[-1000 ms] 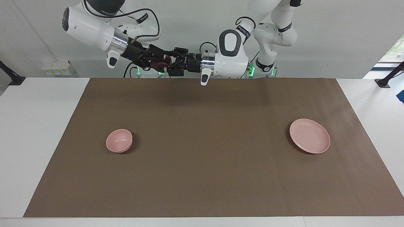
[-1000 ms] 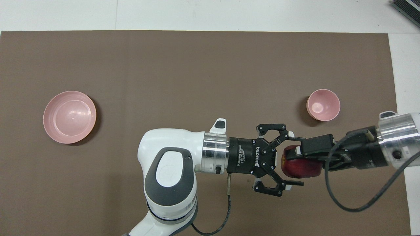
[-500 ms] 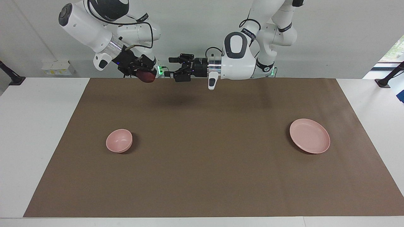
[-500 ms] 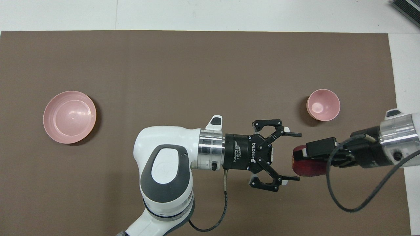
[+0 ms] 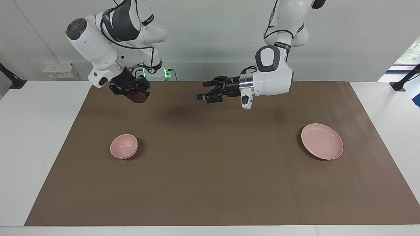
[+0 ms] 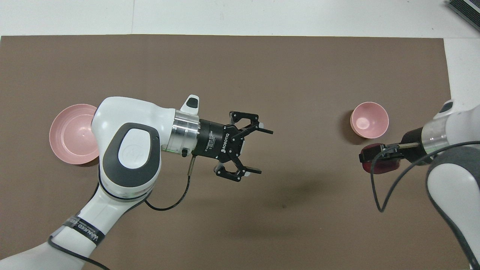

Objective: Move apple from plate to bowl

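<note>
Since a second ago: both arms have drawn apart after the handover near the robots' edge; the right arm has carried the apple toward its own end of the tabletop, and the left arm has swung back toward the plate with nothing in its gripper.
Right gripper [image 5: 136, 94]: up in the air over the brown mat, closed around the apple, over a spot just on the robots' side of the bowl and not yet over the bowl itself.
Apple [image 5: 137, 96]: dark red, clamped in the right gripper, off the mat and clear of both dishes; in the overhead view it [image 6: 379, 166] shows just below the bowl's rim in the picture.
Bowl [image 5: 123, 146]: small, deep, pale pink, upright on the mat toward the right arm's end of the tabletop, with nothing in it.
Left gripper [image 5: 207, 92]: raised over the middle of the mat, pointing toward the right arm's end, fingers spread wide and holding nothing; well apart from the apple.
Plate [image 5: 322, 141]: flat, pale pink, on the mat toward the left arm's end of the tabletop, nothing on it; in the overhead view the left arm's white wrist covers part of its rim [image 6: 65, 131].
Mat [image 5: 216, 183]: brown sheet covering most of the white tabletop [image 5: 36, 137], carrying the bowl and the plate well apart from each other.
</note>
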